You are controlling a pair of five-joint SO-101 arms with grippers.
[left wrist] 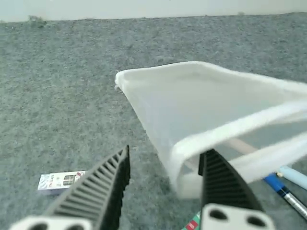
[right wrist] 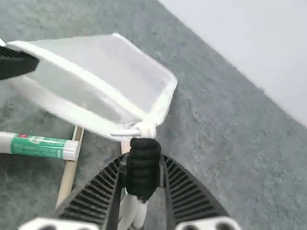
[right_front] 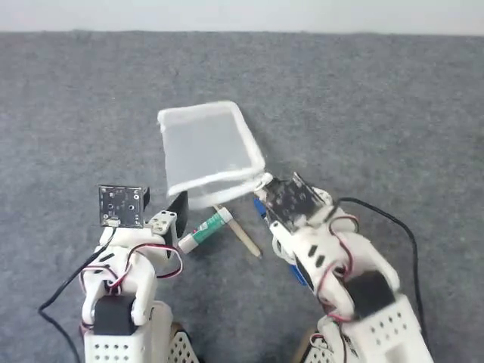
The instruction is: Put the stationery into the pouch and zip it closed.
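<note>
Grey carpet point(right_front: 91, 98), plain pale wall point(right_front: 242, 15) behind it.
The carpet's fuzzy pile lies flat under soft, even light; the wall runs straight along the carpet's far edge, bare and whitish.

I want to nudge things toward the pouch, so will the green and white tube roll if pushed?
Probably. The green and white tube is round and lies on its side, so a sideways push would likely roll it, though the fuzzy grey mat may slow it. It looks rigid, so lifting shouldn't bend it.
</note>
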